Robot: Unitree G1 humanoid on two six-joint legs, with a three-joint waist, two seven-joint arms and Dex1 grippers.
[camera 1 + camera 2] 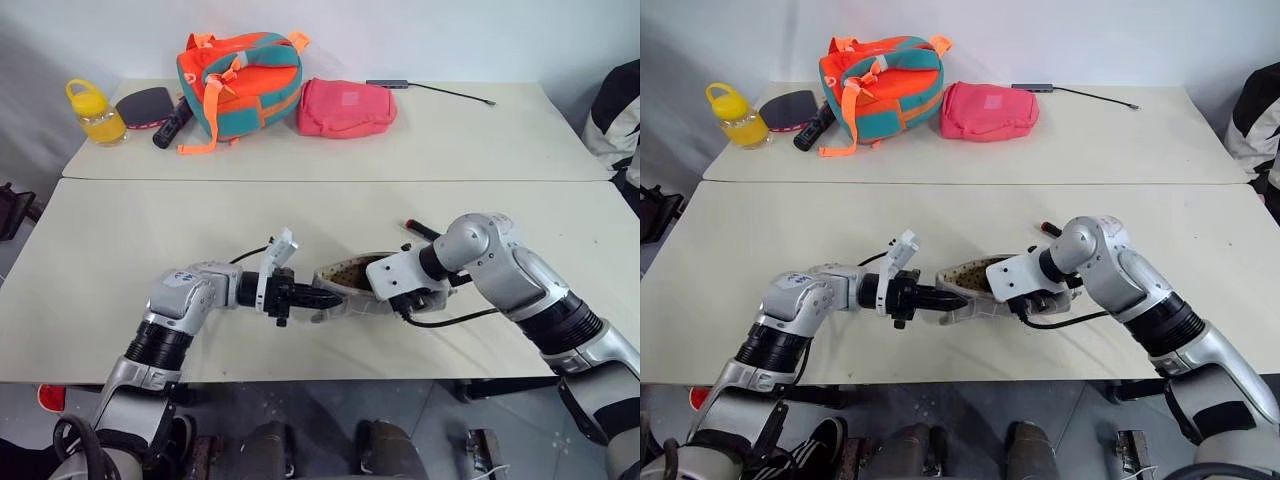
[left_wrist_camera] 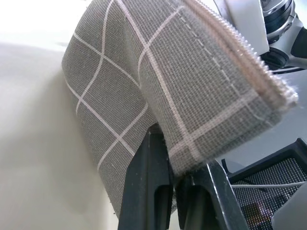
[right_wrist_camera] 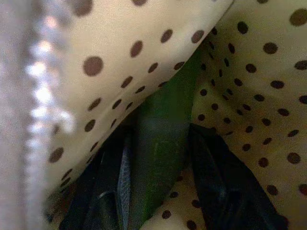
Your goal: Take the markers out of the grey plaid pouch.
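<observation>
Grey plaid pouch (image 1: 345,285) with thin white grid lines, on the near desk (image 1: 120,260), mouth held open showing cream, brown-dotted lining, green marker (image 3: 160,143) lying deep inside between the lining folds

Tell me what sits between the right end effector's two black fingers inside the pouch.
A green marker lies between its fingers, inside the grey plaid pouch's dotted lining, as the right wrist view shows.

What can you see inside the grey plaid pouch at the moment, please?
Inside the grey plaid pouch: dotted lining and a green marker between the right gripper fingers. Deeper contents are covered by folds.
</observation>
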